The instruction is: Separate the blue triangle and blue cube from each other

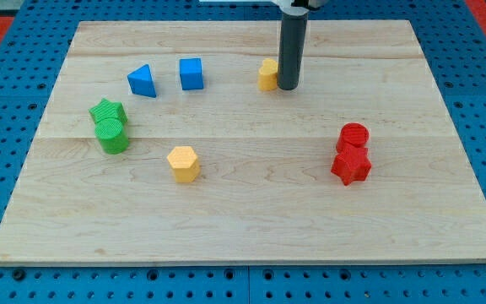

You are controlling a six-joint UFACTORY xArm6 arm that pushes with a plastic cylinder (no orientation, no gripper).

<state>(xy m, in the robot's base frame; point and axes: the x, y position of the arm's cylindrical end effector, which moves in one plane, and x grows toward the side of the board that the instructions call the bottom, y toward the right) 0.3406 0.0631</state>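
A: Where does the rod's tip (288, 87) sit in the camera view?

B: Near the top of the wooden table (243, 219), just right of a yellow block (267, 74), touching or nearly so. It is a plain rod; the arm carries no grasping tool, so nothing opens or closes.

A: And the blue pieces?

B: The blue triangle (143, 81) and blue cube (191, 73) lie near each other, apart, left of the tip.

A: Others?

B: A green star (107, 111) touches a green cylinder (112, 135) at the left; a yellow hexagon (183, 163) sits lower; a red cylinder (353, 136) touches a red star (351, 166) at the right.
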